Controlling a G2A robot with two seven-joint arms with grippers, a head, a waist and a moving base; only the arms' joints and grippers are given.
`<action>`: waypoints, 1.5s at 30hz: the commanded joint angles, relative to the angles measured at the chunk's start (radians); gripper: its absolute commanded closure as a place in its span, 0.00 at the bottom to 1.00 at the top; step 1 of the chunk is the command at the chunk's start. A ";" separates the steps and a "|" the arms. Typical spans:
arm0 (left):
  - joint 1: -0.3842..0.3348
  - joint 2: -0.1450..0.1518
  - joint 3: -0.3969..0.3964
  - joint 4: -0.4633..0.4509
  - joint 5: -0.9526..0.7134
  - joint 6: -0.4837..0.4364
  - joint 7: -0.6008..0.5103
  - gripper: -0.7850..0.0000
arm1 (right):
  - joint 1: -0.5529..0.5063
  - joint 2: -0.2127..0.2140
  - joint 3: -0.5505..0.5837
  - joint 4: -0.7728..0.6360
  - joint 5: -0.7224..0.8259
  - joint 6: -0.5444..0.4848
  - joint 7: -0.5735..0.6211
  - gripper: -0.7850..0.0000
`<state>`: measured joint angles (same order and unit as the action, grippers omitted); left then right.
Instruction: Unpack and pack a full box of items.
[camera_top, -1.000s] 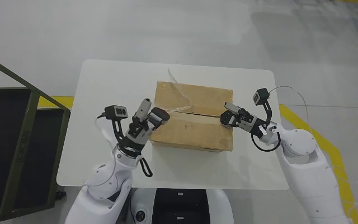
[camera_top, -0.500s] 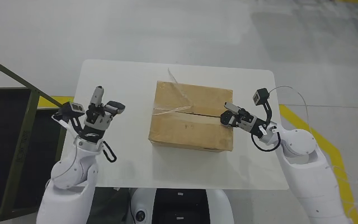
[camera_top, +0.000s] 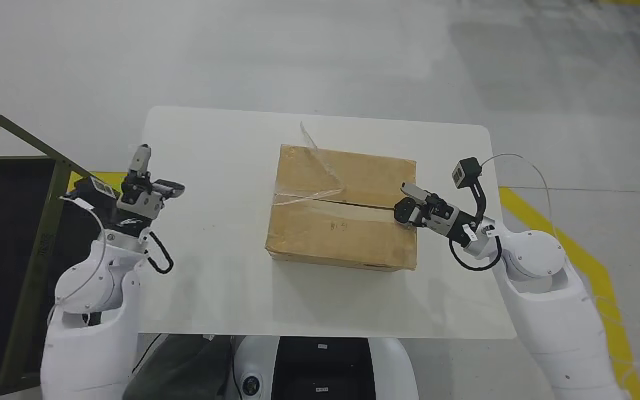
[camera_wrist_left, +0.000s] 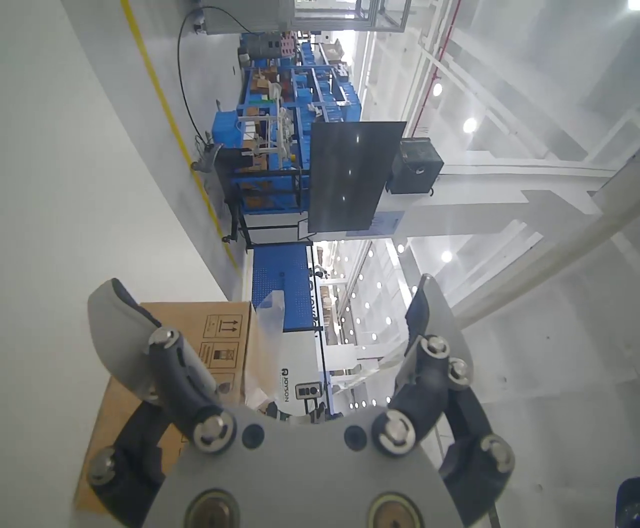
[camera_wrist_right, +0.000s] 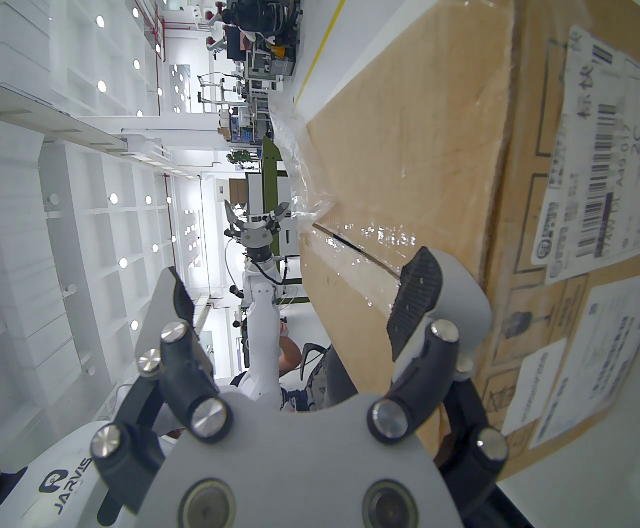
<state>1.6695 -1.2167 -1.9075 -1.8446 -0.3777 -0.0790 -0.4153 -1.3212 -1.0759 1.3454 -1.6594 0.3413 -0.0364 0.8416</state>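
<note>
Looking down from above, I see the closed cardboard box lying in the middle of the white counter. Its two top flaps meet at a seam covered by clear tape, and a loose strip of that tape stands up at the box's far edge. My left end effector is well apart from the box on its left side, with its fingers spread wide and nothing between them. My right end effector is at the box's right end, level with the seam, also open and holding nothing.

From my left wrist, the left end effector shows both fingers set far apart with only air between them. The cardboard box lies beyond them on the counter, with a crumpled flap of clear tape rising from its top.

From my right wrist, the right end effector is open wide and empty. One of its fingers is at the upper edge of the cardboard box, just beside the glossy clear tape on the seam; I cannot tell whether it touches. Printed labels cover the box's end face. My left end effector is far beyond the box's other end, open.
</note>
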 joint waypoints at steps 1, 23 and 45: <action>-0.033 0.003 -0.012 0.022 0.011 0.012 0.006 0.00 | 0.000 0.000 0.000 0.000 0.000 0.000 0.000 0.00; -0.121 0.012 -0.013 0.072 0.012 0.059 -0.001 0.00 | 0.000 0.000 0.000 0.000 0.000 0.000 0.000 0.00; -0.121 0.012 -0.013 0.072 0.012 0.059 -0.001 0.00 | -0.012 -0.002 0.002 -0.163 0.048 0.115 -0.072 0.00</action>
<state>1.5490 -1.2050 -1.9201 -1.7724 -0.3653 -0.0204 -0.4167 -1.3353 -1.0776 1.3546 -1.8033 0.4031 0.0738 0.7701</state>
